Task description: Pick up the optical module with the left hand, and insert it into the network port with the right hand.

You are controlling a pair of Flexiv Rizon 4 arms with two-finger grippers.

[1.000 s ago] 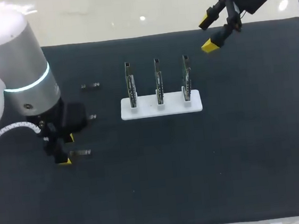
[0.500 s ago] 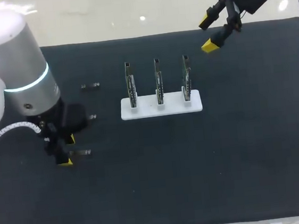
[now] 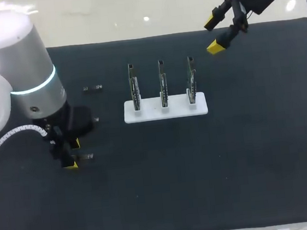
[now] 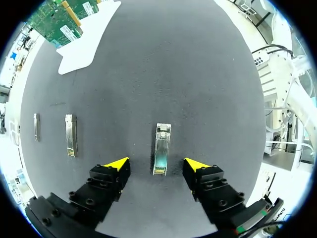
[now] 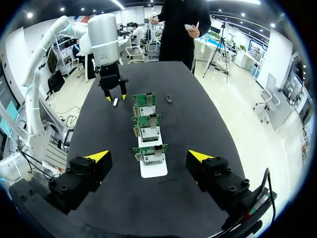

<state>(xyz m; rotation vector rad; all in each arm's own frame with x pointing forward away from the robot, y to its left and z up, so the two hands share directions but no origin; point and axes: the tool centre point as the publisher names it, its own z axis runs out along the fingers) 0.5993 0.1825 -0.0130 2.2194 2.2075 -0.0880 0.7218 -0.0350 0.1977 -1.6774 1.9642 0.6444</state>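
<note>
— What is changing at the left hand (image 4: 157, 164)?
— It is edging a little further across the surface (image 3: 257, 164), over the optical module (image 4: 162, 148). Its fingers are standing wide open, and the module is lying flat between them, untouched.
— And the right hand (image 3: 214, 33)?
— It is staying put, hanging open and empty above the far edge, beyond the white stand (image 3: 165, 109) of network-port boards (image 3: 162, 84)

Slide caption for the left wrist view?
Open left gripper flanks the near end of an optical module on the table.
</note>
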